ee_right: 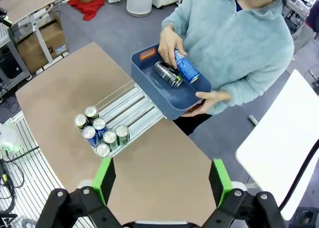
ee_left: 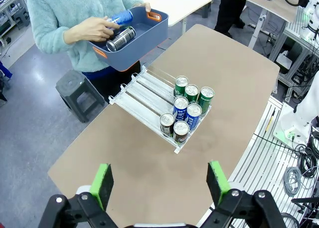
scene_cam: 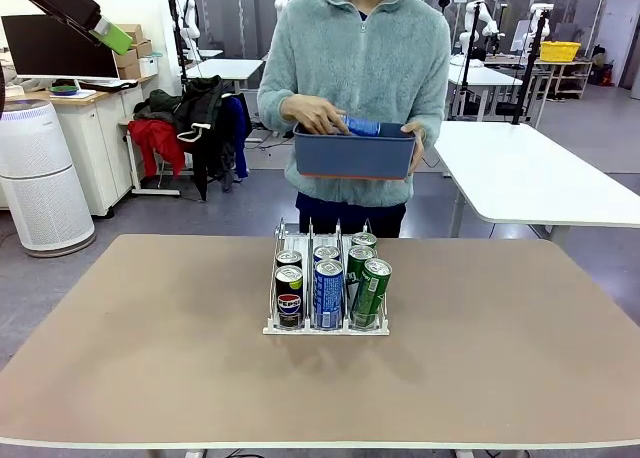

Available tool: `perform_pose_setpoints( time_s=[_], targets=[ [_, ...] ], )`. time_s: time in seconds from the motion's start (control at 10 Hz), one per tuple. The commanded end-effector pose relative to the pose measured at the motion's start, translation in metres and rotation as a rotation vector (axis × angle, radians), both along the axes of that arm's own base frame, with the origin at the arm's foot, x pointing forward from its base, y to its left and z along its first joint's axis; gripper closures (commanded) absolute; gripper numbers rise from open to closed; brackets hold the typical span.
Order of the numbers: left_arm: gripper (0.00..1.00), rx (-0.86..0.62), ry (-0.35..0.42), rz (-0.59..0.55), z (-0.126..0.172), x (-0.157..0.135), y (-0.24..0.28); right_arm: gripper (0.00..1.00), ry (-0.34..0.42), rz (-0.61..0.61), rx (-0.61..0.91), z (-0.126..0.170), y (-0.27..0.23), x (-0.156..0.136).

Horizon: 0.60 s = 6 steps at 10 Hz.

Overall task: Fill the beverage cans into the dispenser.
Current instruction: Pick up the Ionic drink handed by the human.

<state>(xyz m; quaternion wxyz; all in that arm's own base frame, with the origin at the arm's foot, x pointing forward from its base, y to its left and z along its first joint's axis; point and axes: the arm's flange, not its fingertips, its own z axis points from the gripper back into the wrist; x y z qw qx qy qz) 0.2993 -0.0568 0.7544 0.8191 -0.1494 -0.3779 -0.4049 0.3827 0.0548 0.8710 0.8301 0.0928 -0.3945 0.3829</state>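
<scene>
Your left claw (ee_left: 160, 182) and right claw (ee_right: 162, 180) hang wide open and empty above the bench (scene_cam: 150, 348), where cans (scene_cam: 328, 283) crowd the rack's (ee_left: 139, 94) robot-side end and a person (scene_cam: 355, 58) holds more in a blue bin (scene_cam: 355, 156) (likely slick, rigid, dentable: grip mid-body), with bare bench all round.

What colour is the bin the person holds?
Blue bin with orange handle grips; best in left wrist view.

Cans (ee_left: 180, 106) in dispenser (ee_left: 144, 96), hand (ee_left: 89, 30) in blue bin (ee_left: 145, 39)
</scene>
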Motion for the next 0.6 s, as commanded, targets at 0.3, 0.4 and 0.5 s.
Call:
perform_pose_setpoints(
  time_s=[0.3,0.4,0.5],
  targets=[
    [0.0,-0.01,0.01,0.003,-0.0014,-0.0005,0.0003,0.0,0.001,0.015,-0.007,-0.0006,0.0016,-0.0009],
    [0.0,-0.01,0.01,0.003,-0.0014,-0.0005,0.0003,0.0,0.001,0.015,-0.007,-0.0006,0.0016,-0.0009],
    [0.0,-0.01,0.01,0.003,-0.0014,-0.0005,0.0003,0.0,0.001,0.015,-0.007,-0.0006,0.0016,-0.0009]
  ],
)
